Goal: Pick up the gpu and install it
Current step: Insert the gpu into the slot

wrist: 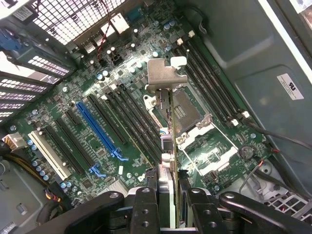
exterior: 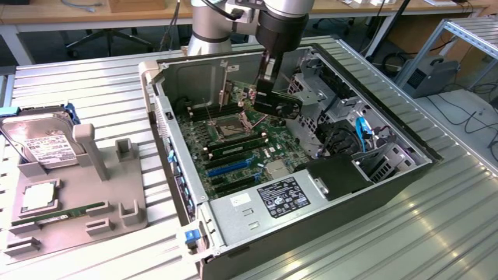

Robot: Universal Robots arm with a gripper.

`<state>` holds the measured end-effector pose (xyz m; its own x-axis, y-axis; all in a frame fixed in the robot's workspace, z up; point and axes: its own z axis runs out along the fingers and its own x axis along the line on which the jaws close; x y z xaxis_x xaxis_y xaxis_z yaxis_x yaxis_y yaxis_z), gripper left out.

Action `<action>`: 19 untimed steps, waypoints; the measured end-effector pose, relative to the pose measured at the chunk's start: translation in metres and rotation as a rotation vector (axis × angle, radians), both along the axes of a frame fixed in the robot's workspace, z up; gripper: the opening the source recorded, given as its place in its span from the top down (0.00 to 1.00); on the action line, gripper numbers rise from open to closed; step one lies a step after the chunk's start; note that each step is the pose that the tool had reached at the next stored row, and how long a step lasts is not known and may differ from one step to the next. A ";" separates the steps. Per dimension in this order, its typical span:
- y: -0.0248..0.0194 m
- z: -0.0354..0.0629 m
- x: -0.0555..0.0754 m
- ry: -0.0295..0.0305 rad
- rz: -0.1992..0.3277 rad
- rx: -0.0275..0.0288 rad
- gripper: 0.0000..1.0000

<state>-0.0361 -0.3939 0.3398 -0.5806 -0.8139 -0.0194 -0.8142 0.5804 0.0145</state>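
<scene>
My gripper (wrist: 168, 179) is shut on the gpu (wrist: 168, 122), a thin card seen edge-on with its silver metal end bracket (wrist: 163, 75) pointing away from the wrist. The card hangs above the green motherboard (wrist: 122, 92), over the black slots between the blue slot (wrist: 100, 129) and the CPU socket (wrist: 187, 109), not touching the board. In the exterior view my gripper (exterior: 263, 90) reaches down inside the open computer case (exterior: 374, 175), over the back part of the motherboard (exterior: 233, 146).
On the exterior view's left a grey holder (exterior: 101, 175) carries a hard drive (exterior: 39, 140), a CPU chip (exterior: 39, 197) and a green memory stick (exterior: 58, 214). Drive cages and blue cables (exterior: 360, 131) crowd the case's right side. A white slot (wrist: 48, 153) lies beyond the blue one.
</scene>
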 end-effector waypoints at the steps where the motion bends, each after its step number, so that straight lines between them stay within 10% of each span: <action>1: 0.0000 0.0000 0.000 0.0000 0.002 0.0000 0.73; 19: 0.0000 -0.0001 0.000 0.0000 0.031 0.0000 0.73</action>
